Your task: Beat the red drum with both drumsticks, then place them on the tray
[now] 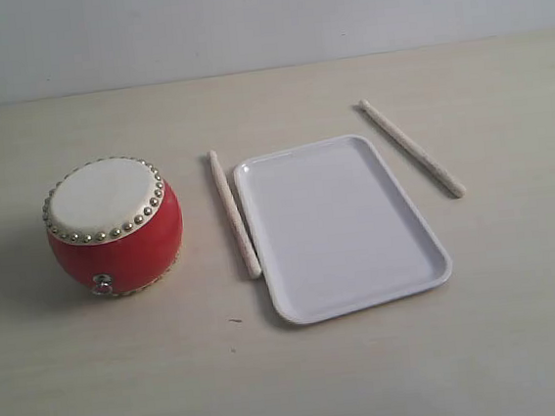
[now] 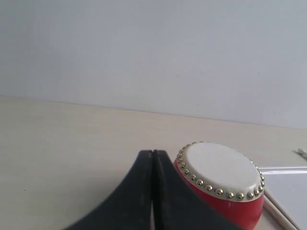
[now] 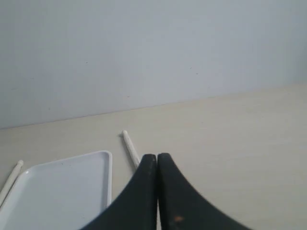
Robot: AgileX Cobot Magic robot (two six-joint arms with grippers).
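Red drum (image 1: 112, 227) stood upright on the left of the table (image 1: 488, 355), one drumstick (image 1: 234, 213) lying between it and the white tray (image 1: 365, 304), just beside the tray's left rim, the other drumstick (image 1: 412, 148) angled off its far right corner, open tabletop nearer the front edge; left gripper (image 2: 152, 158) and right gripper (image 3: 157, 160) each had fingers pressed together, holding nothing.

Red drum (image 1: 112, 229) upright at far left, cream skin up, brass studs round the rim, small metal ring on the near side. White tray (image 1: 343, 223) flat, right of centre. Left drumstick (image 1: 234, 213) lying between drum and tray, just beside the tray's left edge. Right drumstick (image 1: 411, 147) slanting near the tray's far right corner, apart from it.
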